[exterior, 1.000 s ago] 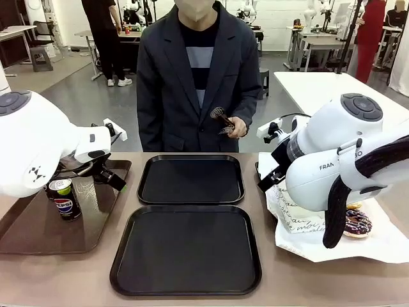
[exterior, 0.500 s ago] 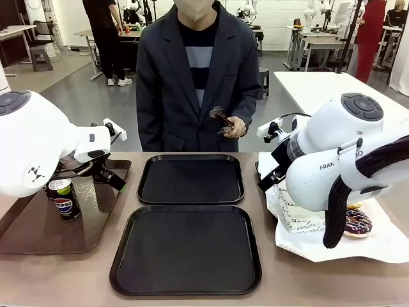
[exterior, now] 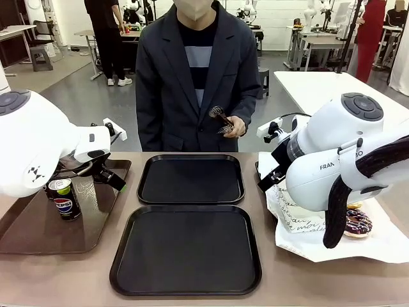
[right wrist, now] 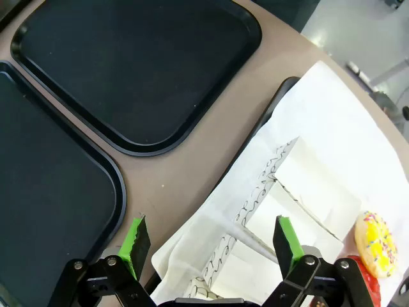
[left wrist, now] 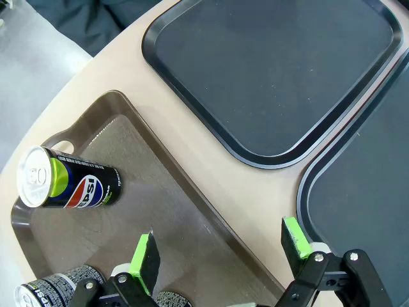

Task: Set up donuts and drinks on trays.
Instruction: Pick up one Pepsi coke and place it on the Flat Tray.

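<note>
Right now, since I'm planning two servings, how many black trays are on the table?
3. The far black tray lies mid-table by the person; the near black tray lies just in front of it, on the robot's side. A third lies mostly hidden under the white paper with the donuts.

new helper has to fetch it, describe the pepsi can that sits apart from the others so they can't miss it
Look at the long brown tray beside the two empty black trays. On it, one Pepsi can sits alone near the corner with the handle cut-out; the other cans cluster together close to the left gripper.
</note>
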You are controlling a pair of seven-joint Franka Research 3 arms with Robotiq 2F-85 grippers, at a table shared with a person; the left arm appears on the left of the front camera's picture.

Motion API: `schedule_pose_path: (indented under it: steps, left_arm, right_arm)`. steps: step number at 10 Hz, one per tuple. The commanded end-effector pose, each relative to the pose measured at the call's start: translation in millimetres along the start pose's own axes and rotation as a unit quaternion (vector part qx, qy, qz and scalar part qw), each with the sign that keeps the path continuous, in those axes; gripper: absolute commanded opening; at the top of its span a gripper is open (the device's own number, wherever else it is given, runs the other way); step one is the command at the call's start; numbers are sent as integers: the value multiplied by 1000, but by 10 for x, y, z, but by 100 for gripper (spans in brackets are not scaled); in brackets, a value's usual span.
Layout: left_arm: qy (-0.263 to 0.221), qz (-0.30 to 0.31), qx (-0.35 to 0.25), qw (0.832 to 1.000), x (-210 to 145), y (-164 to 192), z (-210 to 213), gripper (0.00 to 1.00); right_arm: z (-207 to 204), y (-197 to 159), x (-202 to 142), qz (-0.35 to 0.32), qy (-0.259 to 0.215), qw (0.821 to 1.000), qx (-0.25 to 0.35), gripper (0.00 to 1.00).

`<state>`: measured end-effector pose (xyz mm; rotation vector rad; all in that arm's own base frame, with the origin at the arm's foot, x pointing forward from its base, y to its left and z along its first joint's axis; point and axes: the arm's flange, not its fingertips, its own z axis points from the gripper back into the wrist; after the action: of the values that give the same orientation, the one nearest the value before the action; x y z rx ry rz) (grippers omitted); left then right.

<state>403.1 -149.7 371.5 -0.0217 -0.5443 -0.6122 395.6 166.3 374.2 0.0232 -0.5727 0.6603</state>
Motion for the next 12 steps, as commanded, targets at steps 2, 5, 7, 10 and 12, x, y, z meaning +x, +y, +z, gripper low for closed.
schedule_pose_path:
  steps: [2, 5, 7, 10, 12]
  left_arm:
    - [-8, -24, -4, 1000, -168, -128, 405, 100]
    - [18, -71, -80, 994, -925, -232, 1307, 100]
    - [51, -66, -113, 990, -1359, -277, 1548, 100]
    - [61, -47, -78, 994, -1645, -344, 1533, 100]
    - [73, -58, -133, 987, -369, -15, 1896, 100]
  right_arm:
    - [304, 96, -243, 9, 0, 1000, -22, 100]
    - [1181, 349, -1258, -3, 24, 999, -35, 100]
    - [1506, 576, -1875, -33, 55, 998, -18, 100]
    - [1537, 735, -2197, -22, 77, 995, -55, 100]
    - [1685, 19, -141, -27, 80, 996, -25, 100]
